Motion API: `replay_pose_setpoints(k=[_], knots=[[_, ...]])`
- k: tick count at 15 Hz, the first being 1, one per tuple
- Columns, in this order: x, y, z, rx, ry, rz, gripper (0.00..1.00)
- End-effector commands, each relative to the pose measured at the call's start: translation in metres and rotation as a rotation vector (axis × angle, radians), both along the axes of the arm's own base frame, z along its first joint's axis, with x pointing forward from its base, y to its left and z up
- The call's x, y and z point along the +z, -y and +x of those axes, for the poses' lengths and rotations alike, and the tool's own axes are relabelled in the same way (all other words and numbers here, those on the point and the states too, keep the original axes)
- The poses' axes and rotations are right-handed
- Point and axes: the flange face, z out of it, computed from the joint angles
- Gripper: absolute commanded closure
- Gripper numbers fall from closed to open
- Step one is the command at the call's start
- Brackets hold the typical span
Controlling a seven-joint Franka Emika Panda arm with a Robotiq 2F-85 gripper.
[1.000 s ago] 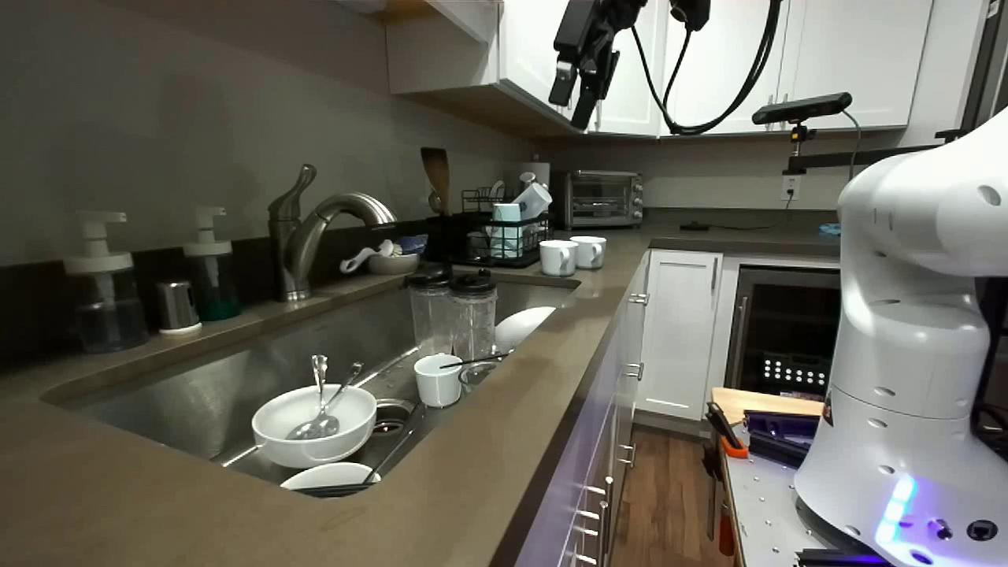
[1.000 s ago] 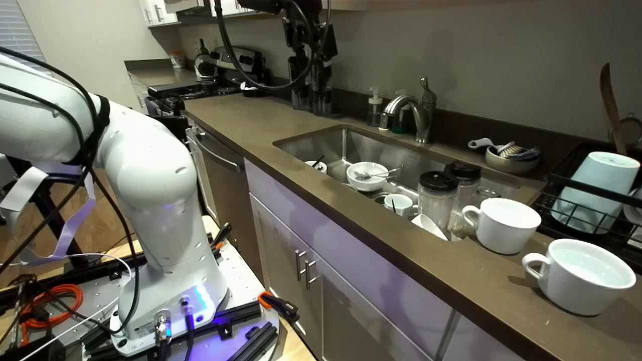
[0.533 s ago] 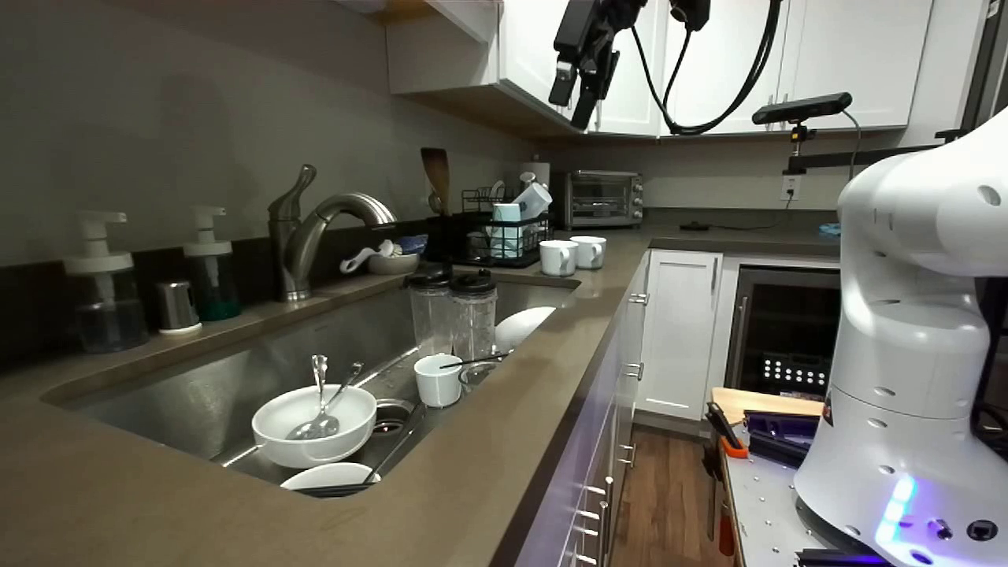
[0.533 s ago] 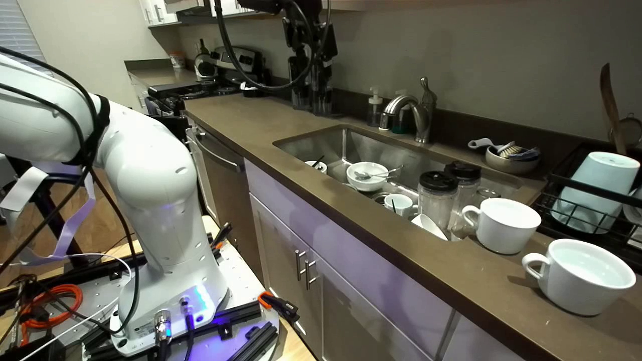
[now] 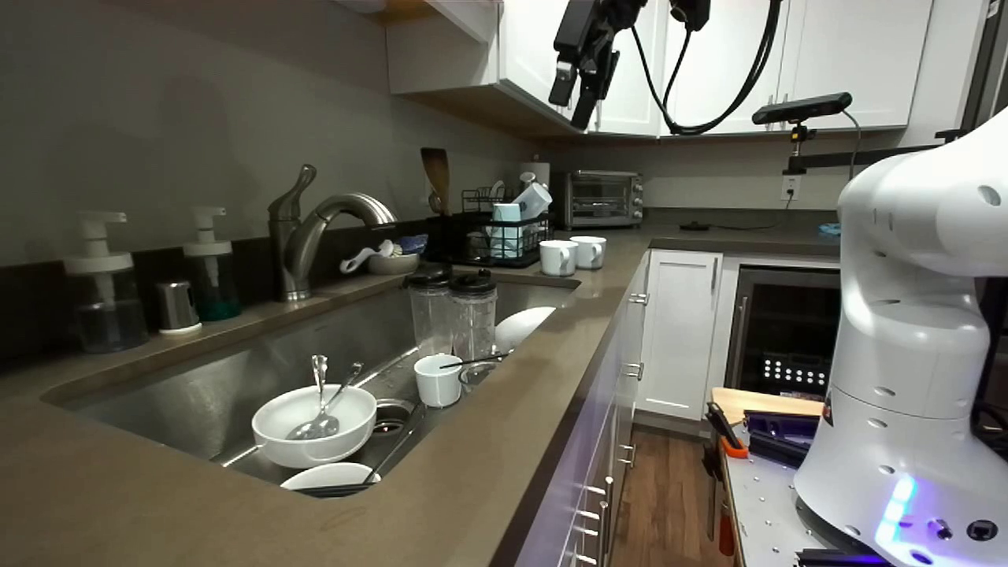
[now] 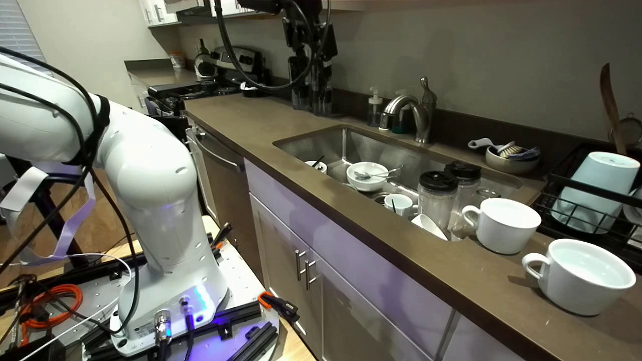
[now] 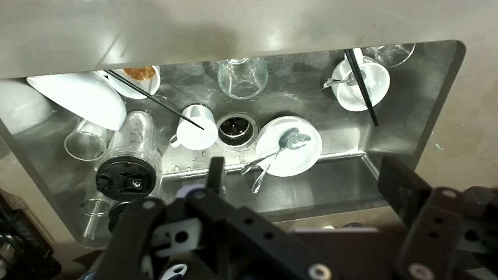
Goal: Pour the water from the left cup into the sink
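Two white cups stand upright on the counter beside the sink (image 6: 386,150). The left cup (image 6: 506,225) is nearer the sink, with its handle towards it; it also shows in an exterior view (image 5: 557,258). The right cup (image 6: 577,281) stands just beyond it, also seen in an exterior view (image 5: 590,252). A pale surface shows inside the right cup; I cannot tell whether the left one holds water. My gripper (image 5: 572,112) hangs high above the counter, far from both cups. In the wrist view the gripper (image 7: 301,167) is open and empty over the sink.
The sink holds a white bowl with spoons (image 7: 288,146), a white mug (image 7: 197,132), lidded clear jars (image 7: 126,177) and chopsticks (image 7: 362,83). A faucet (image 5: 299,244) arches over its back edge. A black dish rack (image 6: 592,200) stands behind the cups. Wall cabinets (image 5: 535,47) hang above.
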Motion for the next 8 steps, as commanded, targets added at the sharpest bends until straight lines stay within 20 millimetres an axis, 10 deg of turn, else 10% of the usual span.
replay_pose_setpoints(k=[1, 8], knots=[[0.004, 0.008, -0.001, -0.018, 0.009, -0.002, 0.0], [0.023, 0.101, -0.014, -0.27, 0.047, 0.043, 0.0]])
